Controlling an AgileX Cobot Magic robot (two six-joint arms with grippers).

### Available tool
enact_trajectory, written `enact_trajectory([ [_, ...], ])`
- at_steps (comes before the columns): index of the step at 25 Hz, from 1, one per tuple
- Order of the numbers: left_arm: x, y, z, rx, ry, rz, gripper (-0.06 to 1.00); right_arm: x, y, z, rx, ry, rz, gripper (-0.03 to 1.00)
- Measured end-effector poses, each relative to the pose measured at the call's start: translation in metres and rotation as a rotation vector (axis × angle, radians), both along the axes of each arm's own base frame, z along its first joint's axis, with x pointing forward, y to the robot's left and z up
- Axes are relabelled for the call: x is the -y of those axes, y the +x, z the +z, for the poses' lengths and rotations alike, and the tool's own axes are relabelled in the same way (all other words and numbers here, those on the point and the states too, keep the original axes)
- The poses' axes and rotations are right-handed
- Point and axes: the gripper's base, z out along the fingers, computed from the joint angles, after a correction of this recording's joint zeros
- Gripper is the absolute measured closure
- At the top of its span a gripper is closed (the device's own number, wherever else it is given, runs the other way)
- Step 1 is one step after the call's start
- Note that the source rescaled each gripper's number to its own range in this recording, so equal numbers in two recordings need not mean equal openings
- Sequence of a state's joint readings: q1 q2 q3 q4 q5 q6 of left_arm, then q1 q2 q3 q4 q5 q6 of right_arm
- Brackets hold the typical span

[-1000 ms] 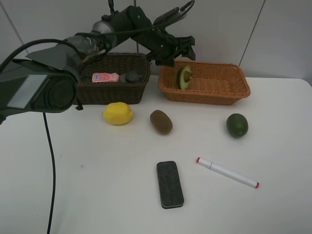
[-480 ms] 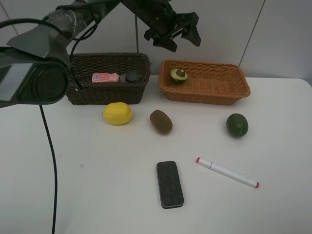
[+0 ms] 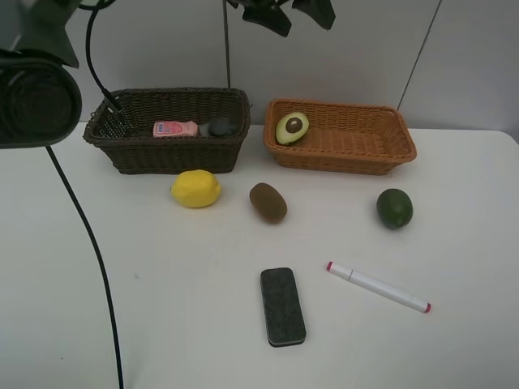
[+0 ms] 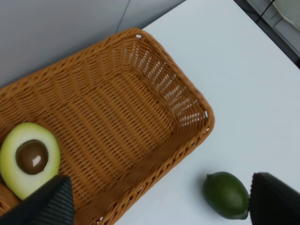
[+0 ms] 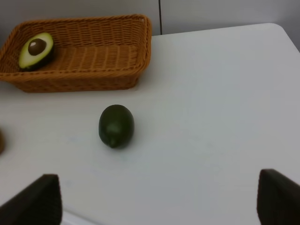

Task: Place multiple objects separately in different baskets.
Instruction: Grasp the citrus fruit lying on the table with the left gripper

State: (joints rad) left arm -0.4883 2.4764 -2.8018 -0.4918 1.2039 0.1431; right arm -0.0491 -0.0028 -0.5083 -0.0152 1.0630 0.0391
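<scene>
Halved avocado well below spread left jaws

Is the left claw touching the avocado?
Apart. The high view shows the open left gripper hanging well above the avocado, which lies in the orange basket.

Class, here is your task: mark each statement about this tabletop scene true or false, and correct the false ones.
1. The halved avocado lies in the orange-tan basket. True.
2. The pink bottle lies in the dark brown basket. True.
3. The yellow lemon sits inside the dark brown basket. False: it lies on the table in front of that basket.
4. The left gripper holds the brown kiwi. False: it is open and empty; the kiwi lies on the table.
5. The black eraser touches the white red-capped marker. False: they lie apart.
</scene>
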Motion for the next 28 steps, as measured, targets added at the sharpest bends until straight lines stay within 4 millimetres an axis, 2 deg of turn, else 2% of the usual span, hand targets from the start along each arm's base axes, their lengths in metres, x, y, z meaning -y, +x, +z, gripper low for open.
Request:
enact_trajectory([
  [3, -0.011, -0.017, 0.03, 0.027, 0.047, 0.017, -0.02, 0.0, 0.0, 0.0, 0.0, 0.0, 0.0, -0.01],
  [5, -0.019, -0.033, 0.041, 0.045, 0.132, 0.02, -0.02, 0.0, 0.0, 0.0, 0.0, 0.0, 0.0, -0.01],
  [9, -0.033, -0.073, 0.039, 0.053, 0.351, -0.044, -0.02, 0.0, 0.0, 0.0, 0.0, 0.0, 0.0, -0.01],
  [12, -0.036, -0.103, 0.015, 0.017, 0.492, -0.145, -0.02, 0.0, 0.0, 0.0, 0.0, 0.0, 0.0, -0.01],
  [15, -0.043, -0.121, -0.026, -0.085, 0.605, -0.229, -0.02, 0.0, 0.0, 0.0, 0.0, 0.0, 0.0, -0.01],
  [18, -0.054, -0.128, -0.064, -0.174, 0.721, -0.266, -0.02, 0.0, 0.0, 0.0, 0.0, 0.0, 0.0, -0.01],
  [20, -0.061, -0.132, -0.081, -0.205, 0.786, -0.287, -0.02, 0.0, 0.0, 0.0, 0.0, 0.0, 0.0, -0.01],
  [24, -0.062, -0.132, -0.106, -0.159, 0.8, -0.35, -0.02, 0.0, 0.0, 0.0, 0.0, 0.0, 0.0, -0.01],
  [28, -0.06, -0.121, -0.124, -0.045, 0.807, -0.369, -0.02, 0.0, 0.0, 0.0, 0.0, 0.0, 0.0, -0.01],
])
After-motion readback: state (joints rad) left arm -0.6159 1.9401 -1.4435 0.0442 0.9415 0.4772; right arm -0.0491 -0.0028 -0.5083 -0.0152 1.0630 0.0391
